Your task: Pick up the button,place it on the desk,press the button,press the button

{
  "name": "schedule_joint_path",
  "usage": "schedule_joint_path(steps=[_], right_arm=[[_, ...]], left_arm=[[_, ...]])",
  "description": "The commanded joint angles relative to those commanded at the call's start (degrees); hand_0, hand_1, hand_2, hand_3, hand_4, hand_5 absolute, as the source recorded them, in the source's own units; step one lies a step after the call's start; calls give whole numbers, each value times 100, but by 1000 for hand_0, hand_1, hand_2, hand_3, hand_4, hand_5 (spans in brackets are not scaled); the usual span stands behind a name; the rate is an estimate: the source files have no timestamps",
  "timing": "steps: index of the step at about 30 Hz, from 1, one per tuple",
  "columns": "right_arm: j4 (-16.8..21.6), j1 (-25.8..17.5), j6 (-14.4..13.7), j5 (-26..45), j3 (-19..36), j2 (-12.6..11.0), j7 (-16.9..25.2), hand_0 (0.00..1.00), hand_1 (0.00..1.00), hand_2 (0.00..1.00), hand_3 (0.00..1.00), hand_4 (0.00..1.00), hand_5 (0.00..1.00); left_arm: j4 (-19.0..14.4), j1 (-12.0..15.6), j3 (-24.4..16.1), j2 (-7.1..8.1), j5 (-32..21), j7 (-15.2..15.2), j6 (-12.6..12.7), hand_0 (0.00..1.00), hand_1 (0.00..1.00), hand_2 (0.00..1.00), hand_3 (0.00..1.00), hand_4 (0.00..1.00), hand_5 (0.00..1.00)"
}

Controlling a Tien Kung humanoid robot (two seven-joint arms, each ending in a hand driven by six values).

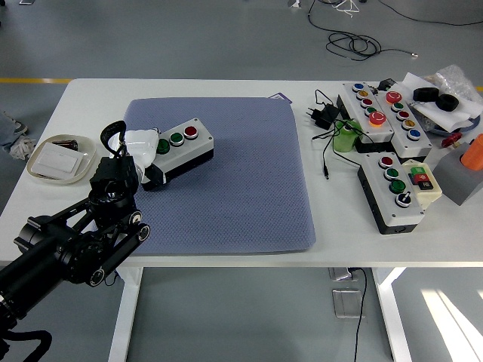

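Observation:
A button box (183, 145) with a grey top, black sides, two green buttons and one red button lies on the blue-grey mat (241, 188) at its left side. My left hand (142, 149), white-fingered at the end of the black arm, is closed on the box's near left end. The arm comes in from the lower left. My right arm is out of view.
A shallow dish (60, 158) with a white card sits at the table's left edge. At the right stand several other button boxes (396, 188), a green roll (346, 138), a black plug and cable (324, 117), and an orange object (474, 151).

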Motion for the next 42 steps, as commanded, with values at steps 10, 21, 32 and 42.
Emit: schedule_joint_path(steps=[10, 21, 32, 42], right_arm=[[0, -30, 1, 3, -22, 3, -1, 787, 797, 817, 751, 412, 479], [0, -33, -9, -9, -13, 15, -6, 787, 797, 817, 751, 412, 479], [0, -17, -13, -11, -16, 14, -19, 787, 797, 817, 751, 412, 479], [0, -1, -15, -13, -25, 23, -30, 787, 797, 817, 751, 412, 479]], left_arm=[[-139, 51, 57, 64, -32, -268, 392, 384, 247, 227, 456, 445, 2], [-322, -285, 948, 845, -964, -2642, 107, 379, 262, 228, 456, 451, 2], [-160, -730, 914, 1157, -1002, -3841, -244, 369, 256, 220, 429, 440, 2], [3, -720, 958, 1071, -967, -3721, -549, 350, 257, 224, 438, 434, 2]])
